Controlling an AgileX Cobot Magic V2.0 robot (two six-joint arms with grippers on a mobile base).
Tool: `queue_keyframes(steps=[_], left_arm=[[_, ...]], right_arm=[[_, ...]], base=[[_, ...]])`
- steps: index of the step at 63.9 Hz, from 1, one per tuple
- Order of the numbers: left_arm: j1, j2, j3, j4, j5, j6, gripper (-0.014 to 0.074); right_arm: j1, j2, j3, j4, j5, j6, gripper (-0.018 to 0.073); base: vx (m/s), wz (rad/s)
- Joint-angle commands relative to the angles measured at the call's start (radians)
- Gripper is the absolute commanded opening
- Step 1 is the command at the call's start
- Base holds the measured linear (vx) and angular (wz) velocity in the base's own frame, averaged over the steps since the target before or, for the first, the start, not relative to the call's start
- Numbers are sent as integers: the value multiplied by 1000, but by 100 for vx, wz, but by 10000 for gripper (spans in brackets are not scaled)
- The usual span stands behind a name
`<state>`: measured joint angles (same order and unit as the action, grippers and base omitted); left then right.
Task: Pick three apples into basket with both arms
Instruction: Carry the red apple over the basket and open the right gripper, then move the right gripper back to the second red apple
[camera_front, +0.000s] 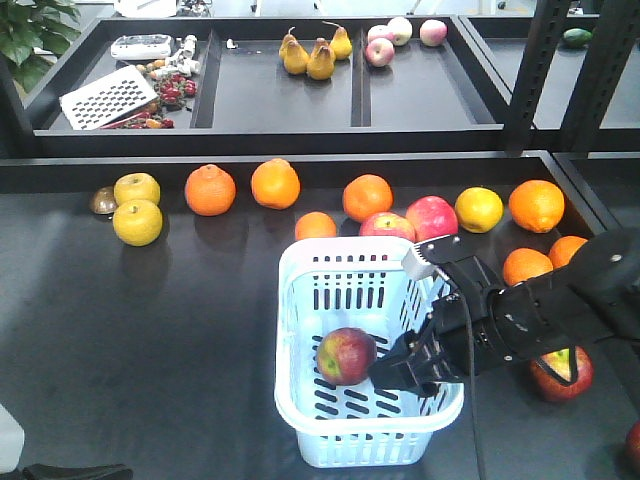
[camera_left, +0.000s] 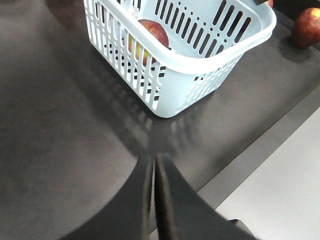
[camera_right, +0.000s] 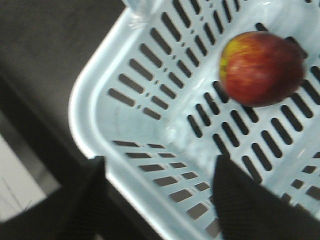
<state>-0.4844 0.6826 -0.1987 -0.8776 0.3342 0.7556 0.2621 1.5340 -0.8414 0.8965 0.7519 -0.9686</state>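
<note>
The pale blue basket (camera_front: 288, 340) stands at the front middle of the dark table. One dark red apple (camera_front: 346, 355) lies on its slotted floor. My right gripper (camera_front: 403, 376) hangs open over the basket's near right corner. In the right wrist view its jaws straddle the basket rim (camera_right: 87, 145), and the apple (camera_right: 261, 67) lies ahead of them, untouched. A second maroon apple (camera_front: 562, 373) sits on the table right of that arm, and part of a third (camera_front: 634, 446) shows at the frame's edge. My left gripper (camera_left: 154, 167) is shut and empty, low over bare table short of the basket (camera_left: 210, 62).
Several oranges (camera_front: 210, 190), two pink-red apples (camera_front: 431, 216) and yellow fruit (camera_front: 137, 222) line the table behind the basket. Black bins at the back hold pears (camera_front: 308, 55) and more apples. The table's front edge (camera_left: 260, 150) runs close to the left gripper.
</note>
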Motion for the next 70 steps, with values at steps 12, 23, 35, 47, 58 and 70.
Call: queue_keyframes(steps=[12, 23, 35, 47, 58, 70], left_arm=[[-2, -2, -25, -26, -41, -1, -8], [-2, -2, -25, -26, -41, -1, -8], [-2, -2, -25, -26, -41, -1, -8], [-2, -2, -25, -26, -41, -1, -8], [-2, -2, -25, -26, -41, -1, -8], [-2, -2, -25, -26, -41, -1, -6]], right_arm=[[-5, -179, -26, -229, 44, 281, -10], [-70, -275, -26, -553, 15, 585, -6], [-236, -289, -26, -717, -46, 709, 46], [-372, -205, -46, -708, -85, 676, 289], [-413, -78, -116, -725, -91, 683, 641], [-413, 68, -217, -744, -91, 712, 724]], base=[[0, 0], [0, 0], [0, 0], [0, 0], [0, 0], [0, 0]])
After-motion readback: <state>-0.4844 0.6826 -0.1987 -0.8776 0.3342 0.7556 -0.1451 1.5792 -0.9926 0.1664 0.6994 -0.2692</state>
